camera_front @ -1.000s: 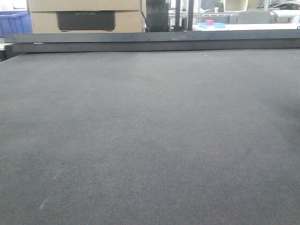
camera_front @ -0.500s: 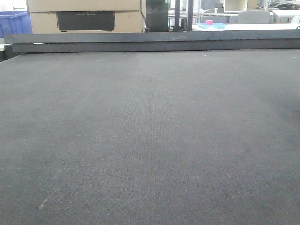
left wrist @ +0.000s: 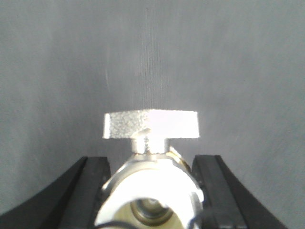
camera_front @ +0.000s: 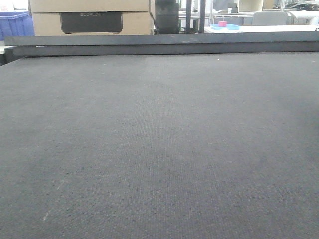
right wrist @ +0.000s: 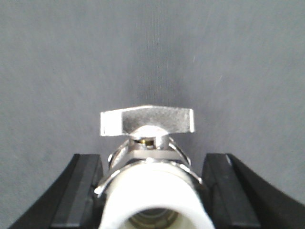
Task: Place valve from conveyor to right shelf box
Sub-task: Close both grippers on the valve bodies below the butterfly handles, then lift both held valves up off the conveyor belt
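Conveyor (camera_front: 159, 149) belt, dark grey and finely woven, fills nearly the whole front view up to a dark rail (camera_front: 164, 44) along its far edge. Behind the rail stand cardboard boxes (camera_front: 89, 17), with a blue crate (camera_front: 15, 25) to one side. On the other side a small pink object (camera_front: 222, 23) sits on a blue tray (camera_front: 232, 27).

Left wrist view: the left claw (left wrist: 151, 160) is closed on a valve (left wrist: 151, 181). Its two black fingers (left wrist: 88, 181) press against either side of the shiny metal body. The valve's flat silver handle (left wrist: 150, 125) lies crosswise just past the fingertips. Grey belt spreads beyond the claw; whether the valve rests on it cannot be told.

Right wrist view: the right claw (right wrist: 152, 157) grips a second valve (right wrist: 151, 186) the same way, with a black finger (right wrist: 78, 191) hard against each flank. A white-rimmed opening faces the camera, and the butterfly handle (right wrist: 147, 121) sits crosswise ahead of the fingertips. Only grey belt shows beyond this claw.
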